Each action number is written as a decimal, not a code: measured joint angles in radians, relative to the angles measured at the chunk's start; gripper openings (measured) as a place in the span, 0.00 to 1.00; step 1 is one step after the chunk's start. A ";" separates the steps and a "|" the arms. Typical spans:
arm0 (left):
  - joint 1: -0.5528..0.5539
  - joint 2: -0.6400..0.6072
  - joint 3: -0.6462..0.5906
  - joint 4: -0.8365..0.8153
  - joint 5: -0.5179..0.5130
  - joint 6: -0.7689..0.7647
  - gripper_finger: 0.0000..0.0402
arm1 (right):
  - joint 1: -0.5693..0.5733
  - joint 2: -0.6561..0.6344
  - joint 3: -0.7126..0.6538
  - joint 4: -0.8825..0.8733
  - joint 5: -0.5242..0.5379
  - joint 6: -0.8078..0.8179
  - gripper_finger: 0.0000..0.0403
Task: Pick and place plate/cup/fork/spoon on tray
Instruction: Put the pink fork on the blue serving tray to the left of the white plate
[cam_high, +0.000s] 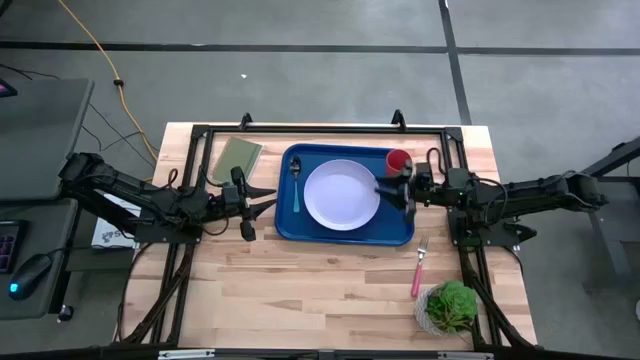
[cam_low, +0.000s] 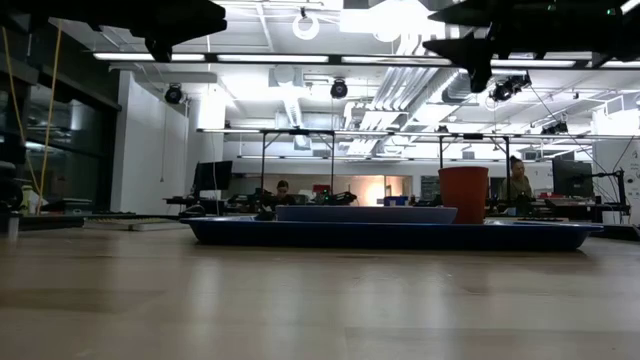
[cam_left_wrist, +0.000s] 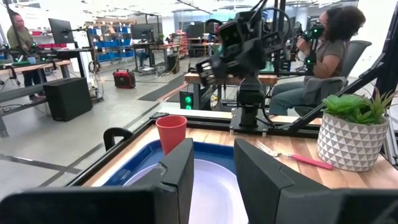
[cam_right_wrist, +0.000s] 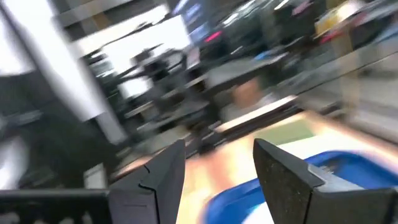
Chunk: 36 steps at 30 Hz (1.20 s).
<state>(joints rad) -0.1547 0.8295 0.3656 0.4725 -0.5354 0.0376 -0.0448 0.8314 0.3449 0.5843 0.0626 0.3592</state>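
Note:
The blue tray (cam_high: 288, 225) lies at the table's middle far side. The pale plate (cam_high: 342, 194) lies on it. The teal-handled spoon (cam_high: 296, 187) lies on the tray left of the plate. The red cup (cam_high: 398, 160) stands upright in the tray's far right corner and also shows in the low view (cam_low: 463, 194). The pink-handled fork (cam_high: 418, 268) lies on the table right of the tray's near corner. My left gripper (cam_high: 268, 196) is open and empty at the tray's left rim, held high (cam_low: 160, 45). My right gripper (cam_high: 392, 192) is open and empty over the tray's right part, also held high (cam_low: 476, 62).
An olive-green flat rectangle (cam_high: 236, 157) lies at the table's far left. A potted plant (cam_high: 449, 307) in a white pot stands near the near right edge, close to the fork. Bare wood lies in front of the tray. People sit in the room beyond (cam_left_wrist: 323, 43).

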 joint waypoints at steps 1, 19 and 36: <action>0.000 0.000 0.000 0.000 0.000 0.000 0.24 | 0.012 0.000 0.019 -0.036 -0.044 0.007 0.45; 0.000 0.010 0.000 -0.013 0.000 0.000 0.24 | 0.388 0.153 0.410 -1.523 0.120 0.832 0.45; 0.000 0.010 0.000 -0.028 0.000 0.000 0.24 | 0.613 0.325 0.197 -1.521 0.142 1.371 0.45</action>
<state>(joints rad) -0.1547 0.8398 0.3653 0.4441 -0.5350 0.0376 0.5685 1.1563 0.5418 -0.9362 0.2050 1.7298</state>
